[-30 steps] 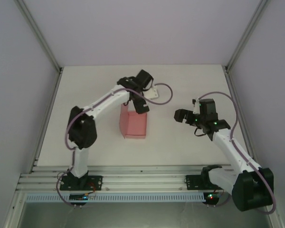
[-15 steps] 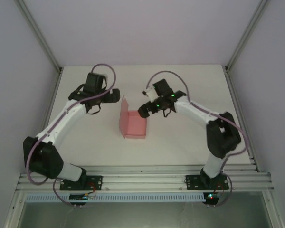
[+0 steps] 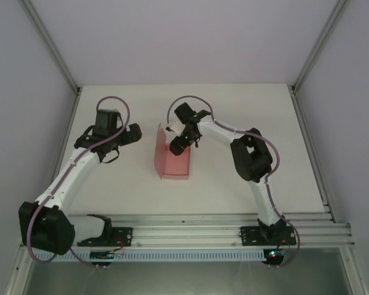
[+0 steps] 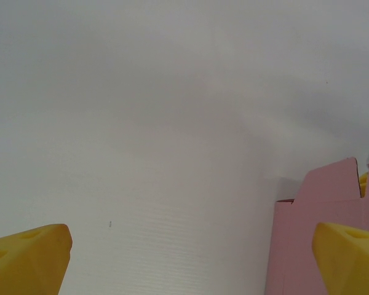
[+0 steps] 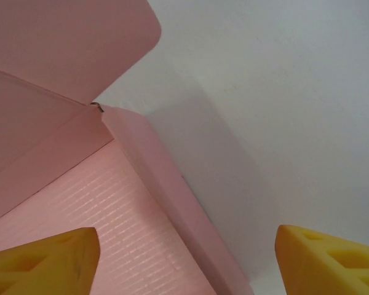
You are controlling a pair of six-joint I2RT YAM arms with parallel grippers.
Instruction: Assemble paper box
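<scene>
**Pink box mid-table, right gripper straddling one wall**

Checking in from the remote station. The paper box [image 3: 172, 165] sits open side up around the middle of the tabletop [image 3: 246, 110], a touch left of centre, between the two arms. At its far left corner a flap [image 3: 161, 138] stands up.

The right gripper [image 3: 176, 146] is reached across and hangs over the far end of the box. From the right wrist camera I look straight down into the box [image 5: 111, 209]. The gripper [image 5: 187, 236] is open, with one yellow finger [image 5: 43, 264] above the ribbed pink floor inside. The other finger [image 5: 332, 264] is outside, over bare tabletop. The side wall [image 5: 166, 196] runs between them, and I can't see either finger touching it. The rounded flap [image 5: 74, 43] leans up at the top left of that view.

The left gripper [image 3: 134, 134] is parked just left of the box, clear of it. On its wrist camera the gripper [image 4: 190, 233] is spread wide and holds nothing, with plain tabletop between the fingers [image 4: 31, 258]. The pink card of the box [image 4: 320, 233] pokes in at the right edge, right behind the finger on that side. I can't tell from here whether that finger touches it.
</scene>
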